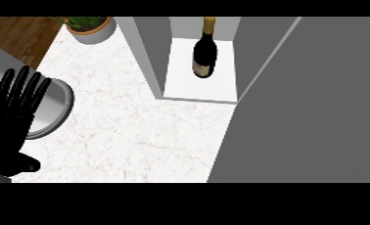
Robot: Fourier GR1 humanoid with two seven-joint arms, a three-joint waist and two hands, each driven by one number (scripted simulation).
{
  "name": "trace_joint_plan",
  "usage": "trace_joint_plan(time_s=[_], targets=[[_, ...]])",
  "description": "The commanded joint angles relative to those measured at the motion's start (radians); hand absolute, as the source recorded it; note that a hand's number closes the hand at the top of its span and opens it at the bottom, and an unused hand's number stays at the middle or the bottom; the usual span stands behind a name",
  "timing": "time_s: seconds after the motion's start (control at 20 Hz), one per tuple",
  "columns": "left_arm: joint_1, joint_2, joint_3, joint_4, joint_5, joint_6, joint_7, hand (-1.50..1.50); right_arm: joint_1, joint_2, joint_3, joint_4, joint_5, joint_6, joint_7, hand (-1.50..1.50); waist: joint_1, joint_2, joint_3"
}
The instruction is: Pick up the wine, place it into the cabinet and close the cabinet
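A dark wine bottle (204,54) with a gold neck and a pale label stands on the white floor of the grey cabinet (147,48), toward the back. The cabinet's grey door (303,111) hangs wide open and fills the right side of the head view. My left hand (19,116) shows at the left edge, fingers straight and pointing up, far from the bottle and holding nothing. No right hand shows in this view.
A potted green plant (90,27) stands at the back left of the white marble counter (137,131). A grey round dish (54,109) lies partly under my left hand. Brown wood floor (22,35) shows beyond the counter's left edge.
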Motion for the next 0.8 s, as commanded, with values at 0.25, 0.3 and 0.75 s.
trace_joint_plan(time_s=[0.25,0.3,0.75], targets=[[0.008,0.012,0.009,0.012,0.010,-0.036,0.012,-1.50,-0.390,0.373,0.097,0.184,-0.048,-0.108,0.257,1.50,0.022,-0.007,0.000],[-0.011,0.005,0.005,0.047,-0.007,-0.034,0.009,-1.50,-0.462,0.422,0.084,0.243,-0.059,-0.112,0.297,1.50,0.007,-0.003,0.001],[-0.005,0.051,0.091,0.080,0.057,-0.094,0.033,-1.50,-0.974,0.602,-0.072,0.700,-0.172,-0.290,0.367,1.50,-0.027,-0.009,0.008]])
